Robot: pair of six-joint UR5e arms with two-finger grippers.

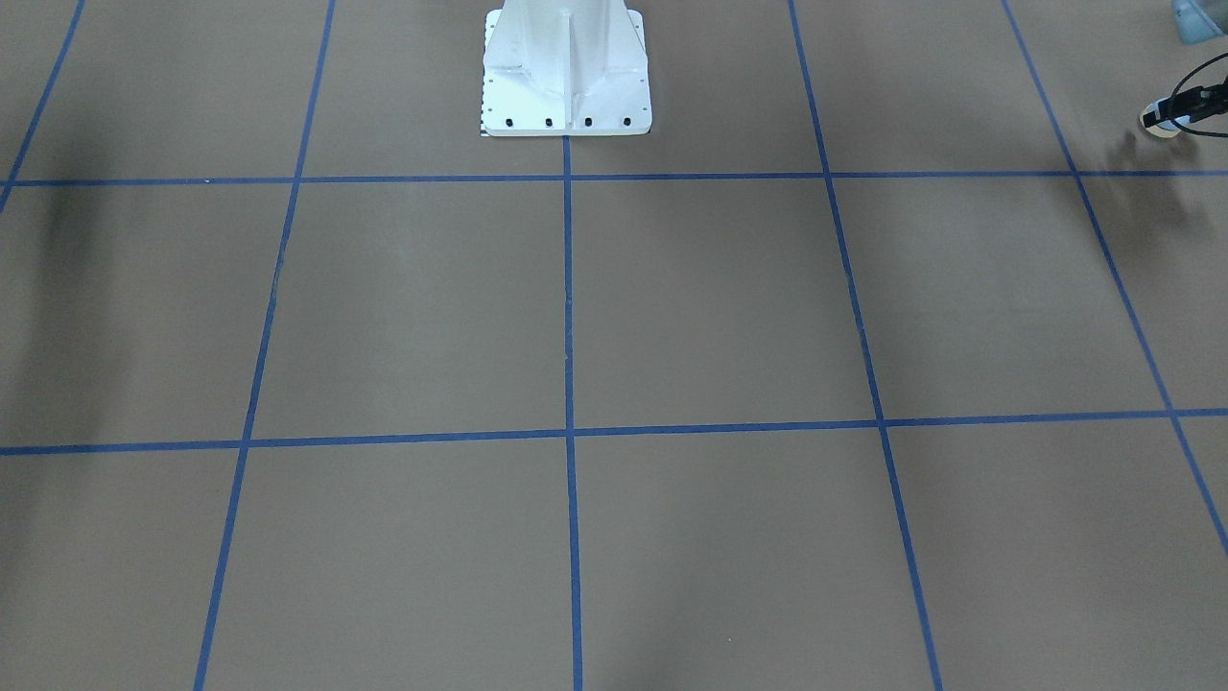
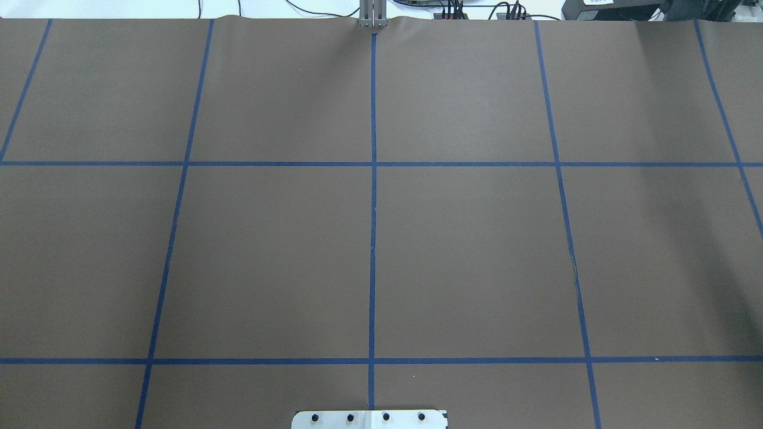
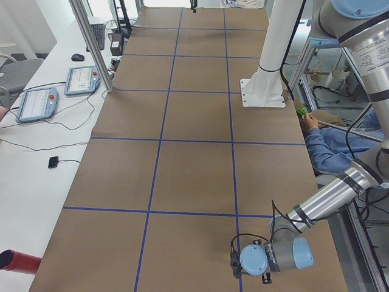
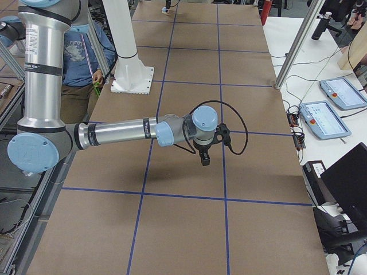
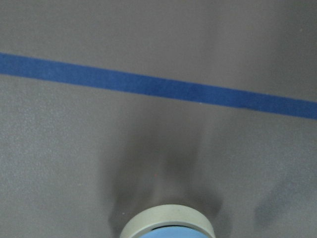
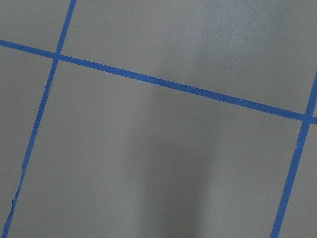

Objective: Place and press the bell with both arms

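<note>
**Item under task.** The bell [image 5: 168, 221] shows only in part. The left wrist view shows an arc of its cream base rim with a sliver of light-blue dome below it, at the bottom edge. Its shadow lies on the brown table [image 2: 465, 250] short of a blue tape line [image 5: 158, 87]. The button is not visible.

**Location.** In the front-facing view the bell [image 1: 1159, 121] is a small cream-and-blue object at the far right edge. It is at the tip of the left gripper [image 1: 1172, 107], well away from the white pedestal [image 1: 566, 67].

**Claw state.** Left: the bell is at its tip, but whether the fingers are open or closed cannot be made out, so a clamp cannot be confirmed. Right: the right gripper [image 4: 204, 159] hangs above the table, and its state cannot be judged.

**View differences.** The overhead view shows neither arm nor the bell. The left side view shows the left gripper [image 3: 234, 266] low over the table's near end, but the bell cannot be made out there. The right wrist view shows only taped table.
</note>
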